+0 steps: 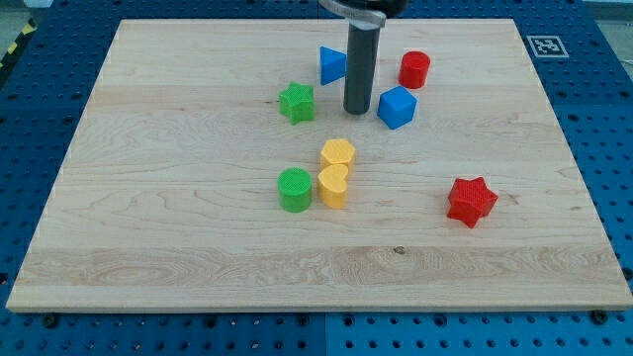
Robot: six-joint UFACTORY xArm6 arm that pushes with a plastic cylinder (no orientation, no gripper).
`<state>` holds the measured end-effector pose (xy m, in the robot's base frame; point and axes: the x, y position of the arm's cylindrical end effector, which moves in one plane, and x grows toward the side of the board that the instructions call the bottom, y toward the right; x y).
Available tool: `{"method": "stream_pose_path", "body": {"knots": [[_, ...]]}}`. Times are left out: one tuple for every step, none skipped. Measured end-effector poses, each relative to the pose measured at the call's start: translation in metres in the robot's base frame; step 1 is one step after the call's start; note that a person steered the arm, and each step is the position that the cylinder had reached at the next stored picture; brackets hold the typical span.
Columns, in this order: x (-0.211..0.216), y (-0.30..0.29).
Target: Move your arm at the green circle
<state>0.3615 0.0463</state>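
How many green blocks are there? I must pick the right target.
2: the green circle left of the two yellow blocks, and the green star above it, left of my tip. None seems hidden.

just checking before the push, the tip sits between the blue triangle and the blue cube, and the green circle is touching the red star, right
Not quite. My tip does sit between the blue triangle and the blue cube, but the green circle is nowhere near the red star. The camera view shows the circle beside the lower yellow block, at the view's left of it; whether they touch is unclear.
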Motion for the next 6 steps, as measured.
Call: {"method": "stream_pose_path", "body": {"knots": [[-0.018, 0.006], [-0.039, 0.029], [-0.067, 0.043], [-0.069, 0.044], [-0.069, 0.057], [-0.077, 0.073]]}}
